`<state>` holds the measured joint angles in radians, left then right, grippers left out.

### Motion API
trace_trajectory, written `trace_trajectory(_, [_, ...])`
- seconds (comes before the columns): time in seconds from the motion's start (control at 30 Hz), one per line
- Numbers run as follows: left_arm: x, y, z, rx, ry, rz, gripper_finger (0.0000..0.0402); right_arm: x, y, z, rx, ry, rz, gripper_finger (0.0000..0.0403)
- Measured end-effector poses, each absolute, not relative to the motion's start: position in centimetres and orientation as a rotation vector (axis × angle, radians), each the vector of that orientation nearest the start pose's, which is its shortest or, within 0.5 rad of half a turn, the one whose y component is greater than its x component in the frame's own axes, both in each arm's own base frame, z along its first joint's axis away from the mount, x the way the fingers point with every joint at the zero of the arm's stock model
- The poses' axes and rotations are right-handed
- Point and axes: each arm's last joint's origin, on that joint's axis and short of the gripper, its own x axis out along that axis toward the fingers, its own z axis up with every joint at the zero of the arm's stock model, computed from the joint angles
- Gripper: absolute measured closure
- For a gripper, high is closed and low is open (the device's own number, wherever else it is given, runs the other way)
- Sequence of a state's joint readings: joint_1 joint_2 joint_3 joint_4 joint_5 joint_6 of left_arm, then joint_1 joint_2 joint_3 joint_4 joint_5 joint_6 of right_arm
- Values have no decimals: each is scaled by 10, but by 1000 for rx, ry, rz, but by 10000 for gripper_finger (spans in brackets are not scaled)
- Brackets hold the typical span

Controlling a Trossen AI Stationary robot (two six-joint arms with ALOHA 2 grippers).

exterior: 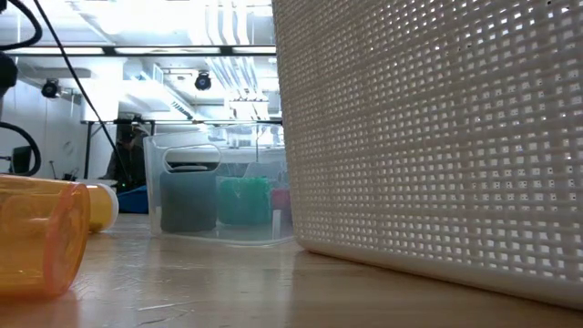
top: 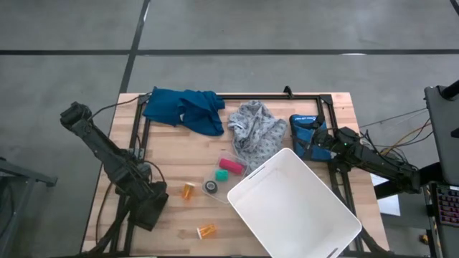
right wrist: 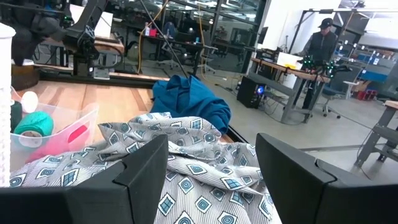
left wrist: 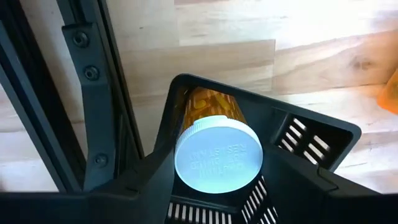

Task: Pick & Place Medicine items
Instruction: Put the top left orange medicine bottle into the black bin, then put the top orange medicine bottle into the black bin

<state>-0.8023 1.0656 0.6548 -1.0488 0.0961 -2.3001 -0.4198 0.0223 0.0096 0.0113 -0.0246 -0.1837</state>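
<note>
We've got one pill bottle [left wrist: 214, 140] clamped between the left gripper [left wrist: 217, 186] fingers near the desk's left edge, cap toward the wrist; the white basket [top: 301, 208] lies rightward, right gripper [right wrist: 211, 171] open and empty

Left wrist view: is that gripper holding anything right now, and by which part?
Yes. The left gripper holds an orange pill bottle lying lengthwise between its fingers, gripped around the white cap end. The right gripper is open and empty, pointing sideways toward the grey patterned cloth.
</note>
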Motion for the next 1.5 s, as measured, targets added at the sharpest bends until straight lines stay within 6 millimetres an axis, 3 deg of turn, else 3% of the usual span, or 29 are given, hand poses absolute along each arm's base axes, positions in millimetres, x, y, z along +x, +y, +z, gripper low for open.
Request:
trace_trajectory(0.5, [97, -103, 195, -1312, 1306, 1066, 173, 90, -39, 166, -183, 38, -393, 163])
trace_trajectory(0.87, [99, -104, 196, -1330, 1314, 1047, 111, 90, -39, 166, -182, 38, -394, 163])
trace_trajectory(1.5, [109, -114, 241, -1444, 1276, 965, 103, 90, -39, 166, -181, 38, -394, 163])
